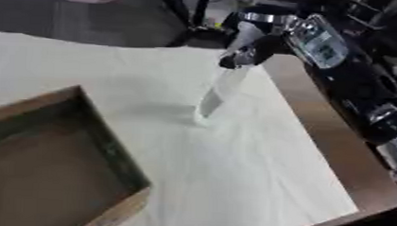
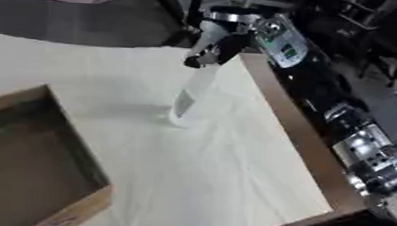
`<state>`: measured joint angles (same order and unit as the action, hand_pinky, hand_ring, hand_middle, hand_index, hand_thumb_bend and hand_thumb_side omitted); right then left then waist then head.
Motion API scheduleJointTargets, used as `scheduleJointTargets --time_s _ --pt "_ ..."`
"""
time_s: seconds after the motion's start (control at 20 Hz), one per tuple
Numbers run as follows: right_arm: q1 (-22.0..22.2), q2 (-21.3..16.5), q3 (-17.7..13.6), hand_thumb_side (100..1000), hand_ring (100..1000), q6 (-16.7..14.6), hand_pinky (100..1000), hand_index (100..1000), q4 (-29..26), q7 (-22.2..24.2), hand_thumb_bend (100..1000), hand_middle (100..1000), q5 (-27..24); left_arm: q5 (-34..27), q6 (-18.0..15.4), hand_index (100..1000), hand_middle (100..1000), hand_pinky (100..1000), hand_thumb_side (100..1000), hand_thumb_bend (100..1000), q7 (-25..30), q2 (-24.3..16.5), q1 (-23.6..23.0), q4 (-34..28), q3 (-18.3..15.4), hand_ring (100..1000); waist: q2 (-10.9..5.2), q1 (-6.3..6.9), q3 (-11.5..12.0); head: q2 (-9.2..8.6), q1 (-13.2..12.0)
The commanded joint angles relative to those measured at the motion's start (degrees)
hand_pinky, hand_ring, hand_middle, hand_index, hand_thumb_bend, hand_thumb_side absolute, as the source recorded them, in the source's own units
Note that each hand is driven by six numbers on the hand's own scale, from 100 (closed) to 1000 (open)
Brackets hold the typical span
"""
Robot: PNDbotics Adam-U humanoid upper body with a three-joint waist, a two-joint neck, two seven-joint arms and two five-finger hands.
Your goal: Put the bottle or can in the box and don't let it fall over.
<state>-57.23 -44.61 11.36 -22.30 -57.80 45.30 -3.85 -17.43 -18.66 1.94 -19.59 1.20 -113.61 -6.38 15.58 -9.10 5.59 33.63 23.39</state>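
one bottle (image 1: 217, 94) tilted under right robot hand (image 1: 247, 49)

We see our right hand (image 2: 210, 49) closed around the top of a clear bottle (image 2: 190, 98), which leans near the tabletop's (image 2: 233, 173) far right edge; the wooden box (image 2: 72, 153) sits at the near left corner.

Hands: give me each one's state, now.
Right hand: shut on the top of the clear bottle, which stands tilted on the table.
Left hand: not in view.
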Motion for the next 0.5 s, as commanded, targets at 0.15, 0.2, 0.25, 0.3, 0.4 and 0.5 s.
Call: scheduleJointTargets --time_s 0.15,0.2,0.25,0.3,0.4,0.5 --pt "-1.64 -2.27 -0.5 279 396 -6.52 100 228 -0.68 6.67 388 392 0.13 -0.46 -0.18 893 893 684 806 229 -0.28 -1.27 0.17 -0.98 -0.61 404 -2.12 0.36 -0.21 0.76 0.47" --pt "-1.8 -2.29 -0.52 286 396 -6.52 100 227 -0.68 6.67 392 391 0.26 -0.57 -0.2 892 893 684 804 230 -0.3 -1.36 0.15 -0.98 -0.63 406 -2.32 0.34 -0.25 0.88 0.48" --pt "-1.93 -2.31 -0.55 286 397 -6.54 100 227 -0.68 6.67 392 392 0.4 -0.69 -0.22 892 892 684 804 230 -0.33 -1.44 0.13 -0.98 -0.66 406 -2.48 0.32 -0.29 0.99 0.5" --pt "-2.05 -2.32 -0.61 286 399 -6.55 100 225 -0.66 6.67 392 392 0.5 -0.8 -0.21 891 892 684 803 230 -0.36 -1.51 0.1 -0.98 -0.68 407 -2.66 0.3 -0.32 1.12 0.52" --pt "-2.24 -2.31 -0.74 284 402 -6.52 100 222 -0.62 6.67 392 394 0.51 -0.96 -0.19 890 891 684 802 229 -0.39 -1.62 0.05 -0.98 -0.73 407 -2.94 0.25 -0.31 1.35 0.6" --pt "-2.37 -2.3 -0.78 285 402 -6.56 100 213 -0.67 6.67 398 393 0.38 -1.09 -0.15 888 889 682 801 229 -0.43 -1.68 0.0 -0.98 -0.77 406 -3.17 0.2 -0.3 1.48 0.68"
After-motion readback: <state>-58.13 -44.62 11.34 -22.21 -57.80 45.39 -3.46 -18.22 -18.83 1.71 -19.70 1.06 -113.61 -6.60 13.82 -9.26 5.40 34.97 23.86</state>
